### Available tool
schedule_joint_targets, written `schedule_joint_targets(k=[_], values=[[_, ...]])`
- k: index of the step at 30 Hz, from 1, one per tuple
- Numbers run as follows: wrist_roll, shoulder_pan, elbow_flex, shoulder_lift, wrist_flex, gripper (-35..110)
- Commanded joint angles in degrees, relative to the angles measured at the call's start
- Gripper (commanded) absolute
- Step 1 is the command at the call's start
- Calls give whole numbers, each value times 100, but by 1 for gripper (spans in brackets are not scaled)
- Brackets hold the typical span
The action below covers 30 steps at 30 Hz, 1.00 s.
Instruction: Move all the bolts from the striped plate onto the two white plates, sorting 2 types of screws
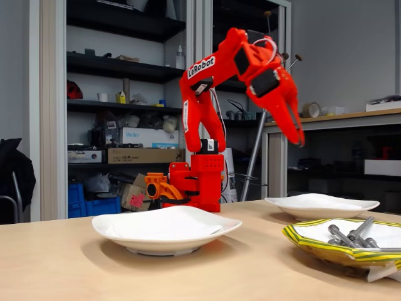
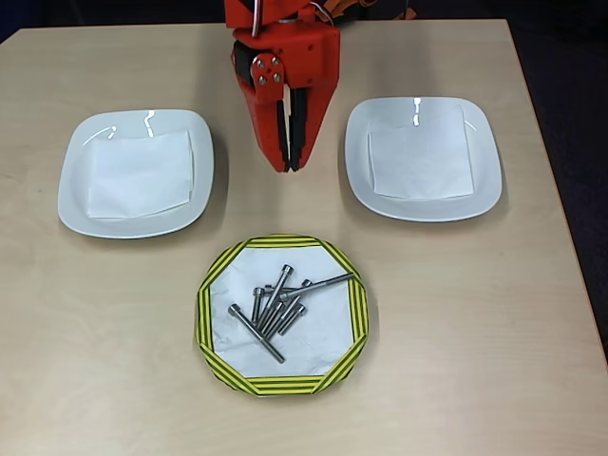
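We see the bolts (image 2: 277, 306) heaped mid-plate on the striped plate (image 2: 214, 290) near the table's (image 2: 95, 380) front edge. The two white plates (image 2: 76, 180) (image 2: 480, 180) flank it toward the back, paper-lined, bare — ready for sorting. Our gripper (image 2: 288, 163) hangs between them, jaws nearly closed, holding nothing.

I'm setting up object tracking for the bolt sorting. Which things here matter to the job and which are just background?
Job:
- bolts
- striped plate
- two white plates
- red pincer, jaws nearly together

Background:
- white paper squares in the white plates
- shelves with boxes behind the table
- blue crates
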Motion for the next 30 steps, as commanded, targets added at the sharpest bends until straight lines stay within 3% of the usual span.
schedule_joint_targets(k=[1,8,11,12,14,16,18,20,22,30], values=[[114,-237,-290,-290,-466,3],[1169,-527,-211,-791,-1116,0],[1591,-562,-554,-1028,-905,16],[1485,-562,-738,-1143,-835,12],[378,-562,-1125,-1415,-879,0],[-1125,-580,-1327,-1644,-1187,0],[-2531,-615,-1362,-1758,-1503,4],[-3516,-633,-1345,-1793,-1679,14],[-4315,-650,-1310,-1811,-1846,14],[-4755,-738,-976,-2241,-1951,4]])
